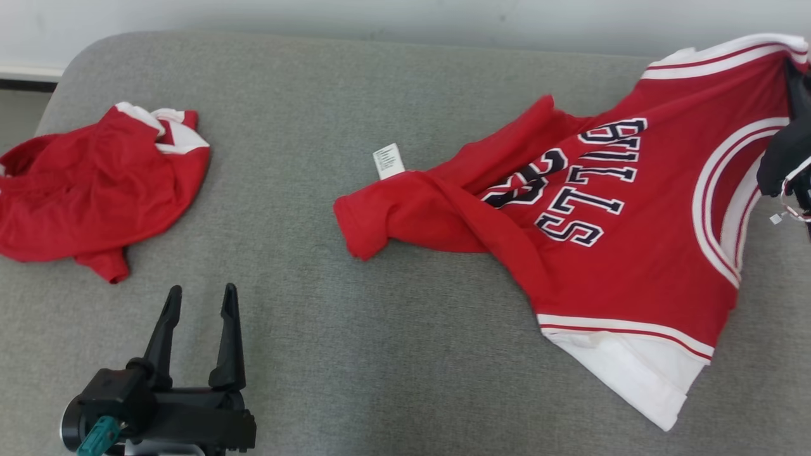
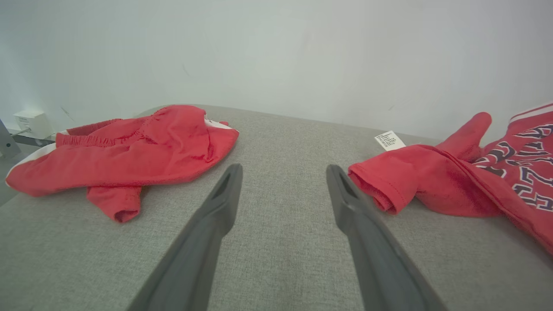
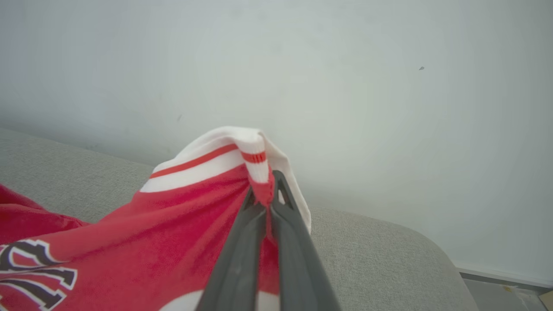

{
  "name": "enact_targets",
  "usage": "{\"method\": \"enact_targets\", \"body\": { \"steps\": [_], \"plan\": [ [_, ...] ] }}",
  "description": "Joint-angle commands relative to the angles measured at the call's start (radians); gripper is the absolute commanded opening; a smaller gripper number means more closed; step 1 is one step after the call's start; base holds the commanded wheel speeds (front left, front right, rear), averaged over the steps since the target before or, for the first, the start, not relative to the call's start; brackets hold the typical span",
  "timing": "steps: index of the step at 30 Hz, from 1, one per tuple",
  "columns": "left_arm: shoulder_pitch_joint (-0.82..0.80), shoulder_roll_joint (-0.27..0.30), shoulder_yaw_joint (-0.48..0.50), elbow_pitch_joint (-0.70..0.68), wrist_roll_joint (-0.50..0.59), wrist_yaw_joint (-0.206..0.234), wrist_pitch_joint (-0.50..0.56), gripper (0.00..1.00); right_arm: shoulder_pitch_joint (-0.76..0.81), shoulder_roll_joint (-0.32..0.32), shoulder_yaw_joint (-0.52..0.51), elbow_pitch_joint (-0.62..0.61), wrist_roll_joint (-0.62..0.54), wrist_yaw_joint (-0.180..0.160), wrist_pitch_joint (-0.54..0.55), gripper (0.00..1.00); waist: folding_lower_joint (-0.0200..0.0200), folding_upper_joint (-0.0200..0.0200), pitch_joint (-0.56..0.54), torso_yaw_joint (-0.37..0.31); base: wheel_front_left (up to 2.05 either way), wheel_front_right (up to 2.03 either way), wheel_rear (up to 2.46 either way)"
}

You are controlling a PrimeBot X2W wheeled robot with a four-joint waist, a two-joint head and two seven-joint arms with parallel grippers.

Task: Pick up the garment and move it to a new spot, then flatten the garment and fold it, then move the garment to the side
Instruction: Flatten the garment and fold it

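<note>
Two dark fingers of the right gripper (image 3: 268, 192) are clamped together on the white-and-red striped trim of the red basketball jersey (image 1: 633, 253), holding that corner raised near the far right edge of the grey upholstered cushion (image 1: 380, 354). The jersey's body rests on the cushion. The left gripper (image 1: 201, 292) is spread wide, empty, above bare cushion. Open surface lies between the jersey and the crumpled red shorts (image 1: 95, 196) at left.

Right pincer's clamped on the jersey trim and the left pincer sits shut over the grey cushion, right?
No: the left pincer sits open over the grey cushion, as the left wrist view shows. The right pincer is clamped on the jersey trim.
</note>
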Motion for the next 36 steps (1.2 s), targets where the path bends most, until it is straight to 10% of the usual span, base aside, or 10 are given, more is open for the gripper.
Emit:
{"method": "enact_targets", "body": {
  "steps": [1,2,3,4,16,36],
  "plan": [
    [-0.01,0.0,-0.005,-0.001,-0.013,0.005,-0.001,1.0,-0.006,0.001,-0.002,0.017,-0.01,-0.002,-0.002,0.0,-0.0001,-0.0001,0.01,0.015,0.0,0.0,0.0],
    [-0.012,0.0,-0.007,0.001,-0.015,0.006,-0.001,1.0,-0.013,0.0,-0.005,0.033,-0.013,-0.002,0.002,0.07,-0.0001,-0.0001,0.011,0.018,0.0,0.0,0.0],
    [-0.014,0.0,-0.009,0.004,-0.016,0.006,-0.001,1.0,-0.018,0.005,-0.006,0.047,-0.012,-0.002,0.006,0.68,-0.0001,-0.0001,0.011,0.021,0.0,0.0,0.0],
    [-0.016,0.0,-0.01,0.007,-0.014,0.006,-0.001,1.0,-0.023,0.01,-0.008,0.059,-0.012,-0.002,0.003,1.0,-0.0001,-0.0001,0.01,0.022,0.0,0.0,0.0],
    [0.022,0.0,0.026,0.017,0.025,-0.003,-0.001,1.0,0.072,0.058,-0.028,0.037,0.014,-0.002,-0.086,1.0,-0.0001,-0.0001,-0.071,-0.046,0.0,0.0,0.0],
    [0.098,0.0,0.08,0.001,0.057,-0.018,-0.001,1.0,0.703,0.19,-0.214,-0.665,-0.004,-0.002,-0.089,1.0,-0.0001,-0.0001,-0.161,-0.141,0.0,0.0,0.0]
  ]
}}
